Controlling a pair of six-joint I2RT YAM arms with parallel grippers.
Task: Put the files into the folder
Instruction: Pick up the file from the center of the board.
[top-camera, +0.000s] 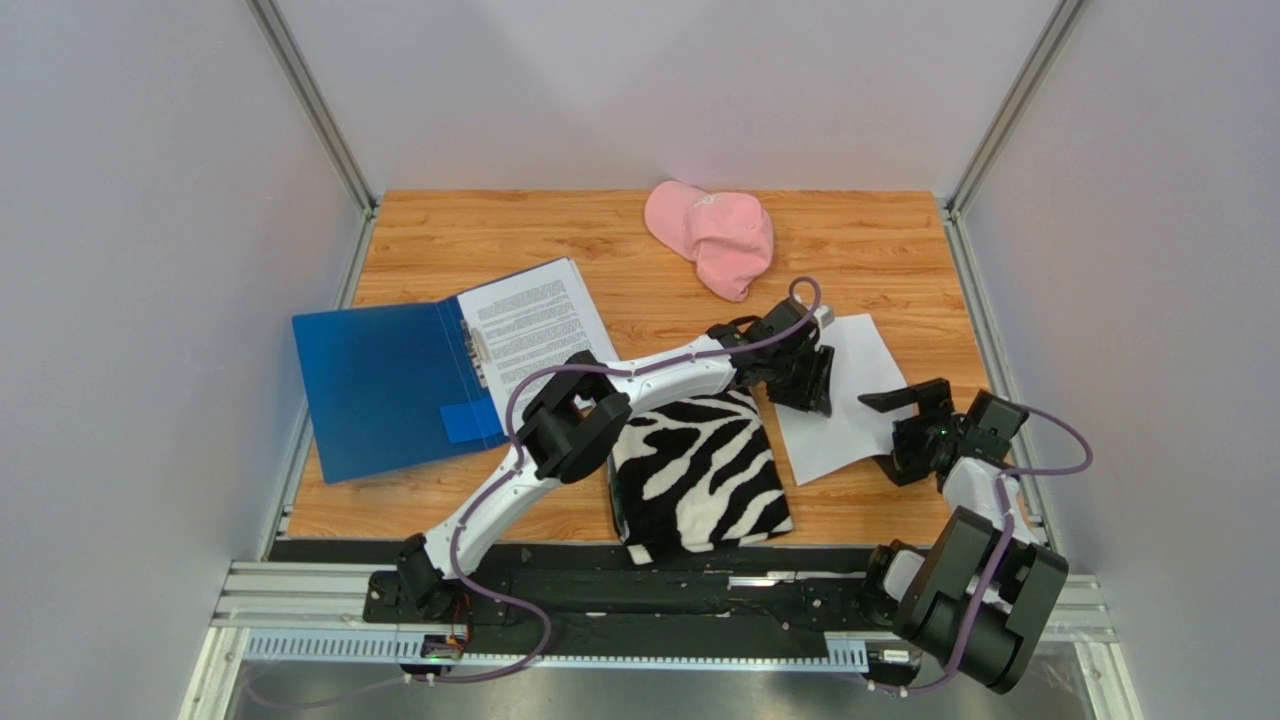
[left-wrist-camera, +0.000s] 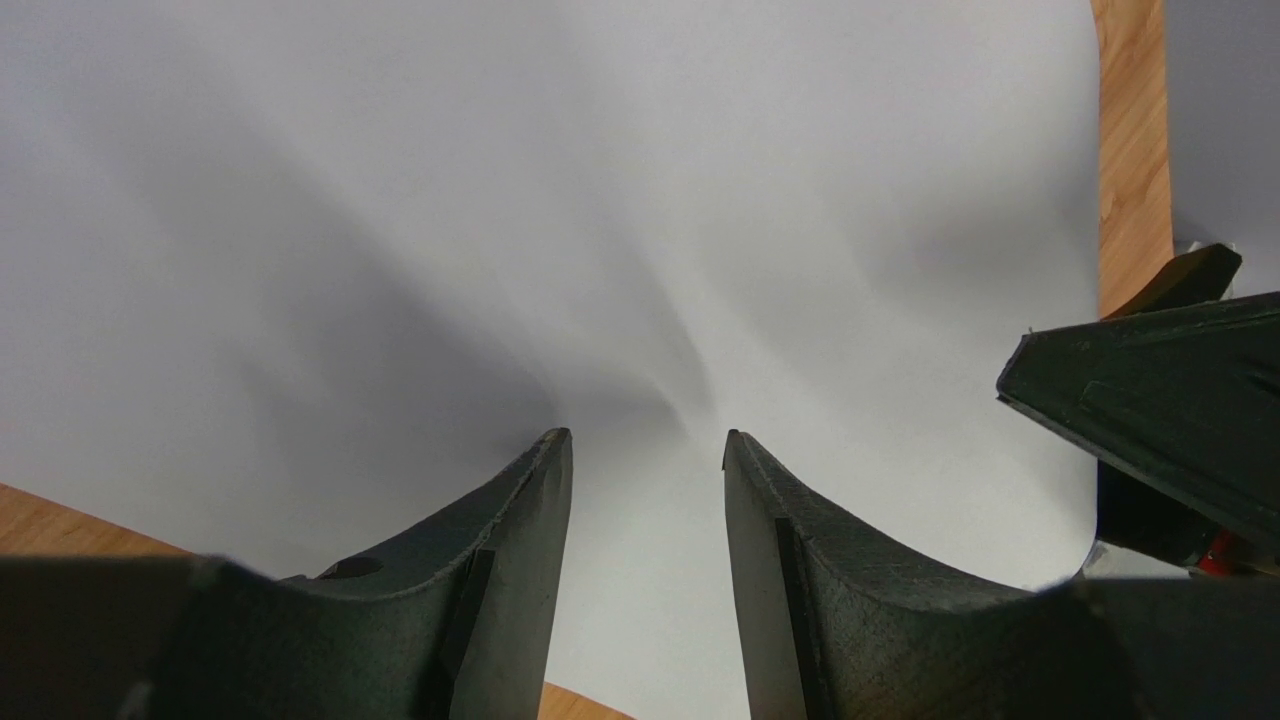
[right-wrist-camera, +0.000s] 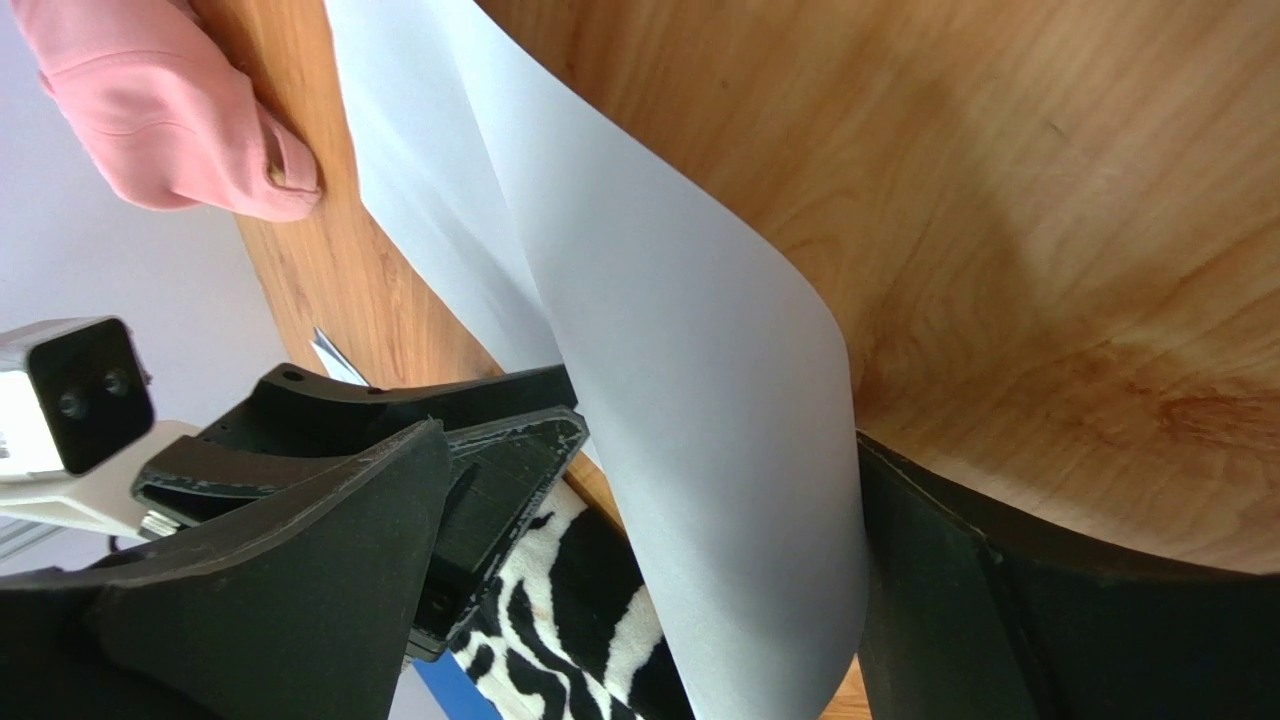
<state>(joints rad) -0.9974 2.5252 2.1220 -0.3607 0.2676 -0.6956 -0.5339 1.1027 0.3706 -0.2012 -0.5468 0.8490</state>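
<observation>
The blue folder (top-camera: 376, 383) lies open at the left, with printed files (top-camera: 534, 318) stacked on its right half. One more file, a white sheet (top-camera: 842, 393), lies blank side up at the right. My left gripper (top-camera: 804, 393) reaches across onto the sheet's left part. In the left wrist view it (left-wrist-camera: 646, 443) is open, tips down on the sheet (left-wrist-camera: 601, 180), which puckers between them. My right gripper (top-camera: 897, 431) stands wide open at the sheet's right edge. In the right wrist view the sheet (right-wrist-camera: 676, 375) curls up between its fingers (right-wrist-camera: 654, 443), which are not closed on it.
A zebra-striped cloth (top-camera: 699, 473) lies just left of the sheet, under the left arm. A pink cap (top-camera: 714, 233) sits at the back of the wooden table (top-camera: 872, 240). Walls stand close on both sides.
</observation>
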